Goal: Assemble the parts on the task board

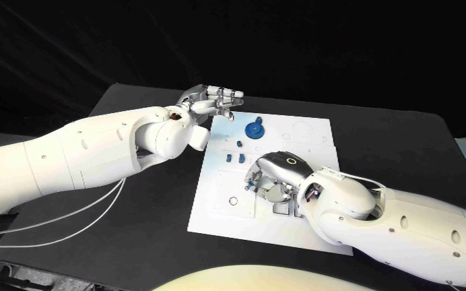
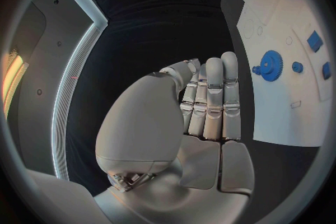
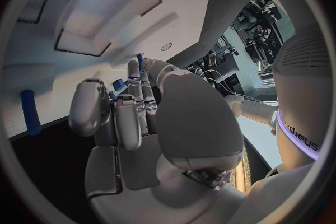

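the right hand (image 1: pixel 275 176), over the near middle of the flat white rectangular task board (image 1: pixel 301 227), holds one small blue part; the silver fingers curl down over it, and in the right wrist view a small blue piece (image 3: pixel 119 85) shows between the fingertips with a thin blue pin (image 3: pixel 139 61) just past them, so the hand looks closed on a part, holding it above the board, though the exact contact is hidden by the palm. two small blue rectangular pieces (image 1: pixel 231 158) stand just beyond those fingers, toward the far edge, likely waiting their turn. a blue round gear-like disc (image 1: pixel 253 129) lies further on, near the left hand (image 1: pixel 212 102), just beside its fingertips but apart from them. the left hand hovers at the board's far left corner, fingers straight and pressed together in the left wrist view, thumb folded across, holding nothing; it seems parked out of the way or ready to steady the board. a blue short cylinder (image 3: pixel 29 112) lies on the board off to the side of the right hand, untouched.
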